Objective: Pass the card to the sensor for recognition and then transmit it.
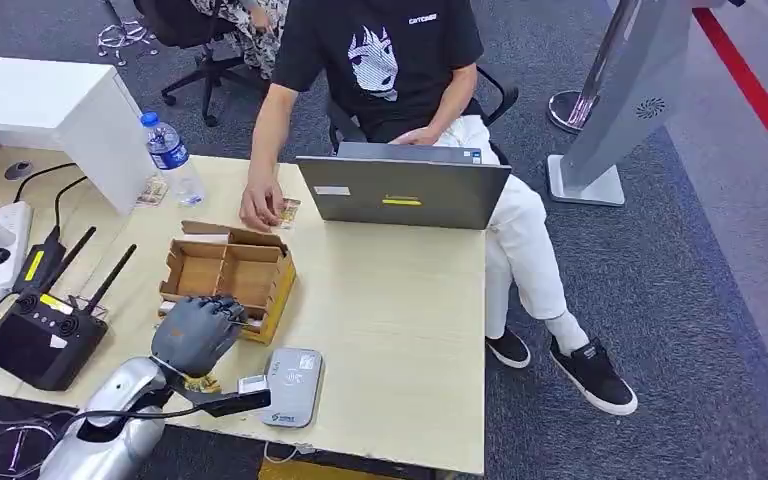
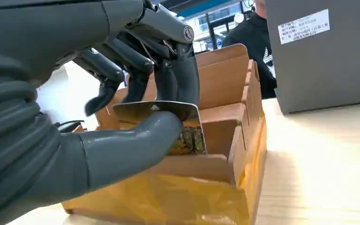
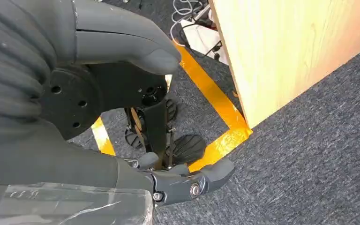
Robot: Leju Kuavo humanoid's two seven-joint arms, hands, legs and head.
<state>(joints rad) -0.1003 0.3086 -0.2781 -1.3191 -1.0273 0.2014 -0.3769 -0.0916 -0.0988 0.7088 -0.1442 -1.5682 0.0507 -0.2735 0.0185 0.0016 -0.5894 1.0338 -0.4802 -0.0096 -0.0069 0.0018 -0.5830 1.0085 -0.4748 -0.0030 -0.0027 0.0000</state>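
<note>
My left hand [image 1: 195, 330] is at the near edge of the open cardboard box [image 1: 225, 270]. In the left wrist view it pinches a shiny card [image 2: 159, 110] with a gold-patterned face between thumb and fingers [image 2: 178, 70], over the box's [image 2: 215, 140] near compartment. The grey-white sensor pad [image 1: 293, 385] lies flat on the table just right of my left wrist, near the front edge. My right hand [image 3: 75, 93] hangs beside the table's wooden side [image 3: 281, 51], above the carpet, thumb and fingers apart and holding nothing.
A person sits across the table behind a grey laptop [image 1: 405, 190], one hand [image 1: 260, 208] resting by a card [image 1: 288, 212] past the box. A water bottle [image 1: 172, 155], a black remote controller [image 1: 35, 335] with antennas and a power strip [image 1: 5, 235] are on the left.
</note>
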